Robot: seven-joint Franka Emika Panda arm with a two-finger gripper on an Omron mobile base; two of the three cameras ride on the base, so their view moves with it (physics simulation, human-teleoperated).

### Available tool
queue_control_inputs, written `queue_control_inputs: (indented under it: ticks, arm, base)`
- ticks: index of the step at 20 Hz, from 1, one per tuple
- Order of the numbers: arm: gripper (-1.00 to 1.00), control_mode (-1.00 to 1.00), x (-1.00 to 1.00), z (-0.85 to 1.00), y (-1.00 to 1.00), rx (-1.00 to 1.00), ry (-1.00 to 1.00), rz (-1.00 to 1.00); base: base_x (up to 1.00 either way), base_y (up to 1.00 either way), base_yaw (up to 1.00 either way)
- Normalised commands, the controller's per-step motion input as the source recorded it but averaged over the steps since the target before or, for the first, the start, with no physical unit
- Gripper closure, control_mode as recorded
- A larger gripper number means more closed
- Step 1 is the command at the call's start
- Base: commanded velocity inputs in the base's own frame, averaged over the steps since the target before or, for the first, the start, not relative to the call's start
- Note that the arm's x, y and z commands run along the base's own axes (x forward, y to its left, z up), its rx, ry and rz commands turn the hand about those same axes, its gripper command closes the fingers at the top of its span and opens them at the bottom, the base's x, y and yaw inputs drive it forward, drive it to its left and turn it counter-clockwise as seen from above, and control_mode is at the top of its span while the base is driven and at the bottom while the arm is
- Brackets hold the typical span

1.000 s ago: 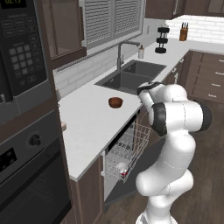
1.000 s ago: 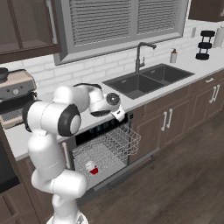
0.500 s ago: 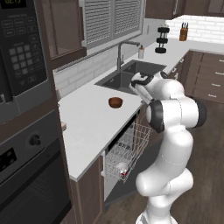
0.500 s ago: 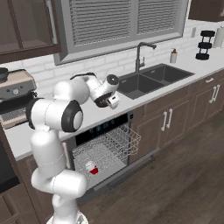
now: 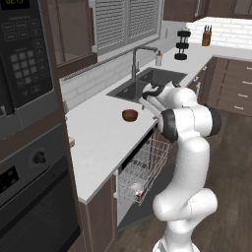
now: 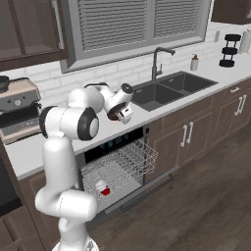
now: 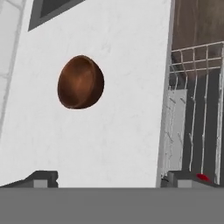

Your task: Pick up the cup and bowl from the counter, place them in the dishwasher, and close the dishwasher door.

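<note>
Over the last second the arm has swung up from beside the rack and out over the table, so the end effector [image 6: 123,113] now hangs above the white surface with its jaws spread wide and empty. The bowl [image 7: 80,82] sits ahead of it and a little to one side, apart from the fingers — not yet reached. The cup [image 6: 103,188] already lies below, in the rack [image 6: 120,164] of the dishwasher, so the bowl looks to be next.

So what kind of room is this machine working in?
A home kitchen, computer-rendered: a white counter with an inset sink and faucet, an open dishwasher with its wire rack pulled out, and an oven.
</note>
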Motion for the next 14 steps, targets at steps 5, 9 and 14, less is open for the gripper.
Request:
queue_control_inputs:
  ticks: [5, 9, 14]
  arm:
    - [-1.0, -1.0, 0.36, -0.41, 0.16, 0.0, 0.02, 0.0]
    - [-1.0, -1.0, 0.21, -0.35, 0.16, 0.0, 0.02, 0.0]
    - [-1.0, -1.0, 0.32, -0.12, 0.07, 0.0, 0.01, 0.0]
  base:
    - [0.0, 0.0, 0.0]
    - [0.0, 0.0, 0.0]
    - [0.0, 0.0, 0.0]
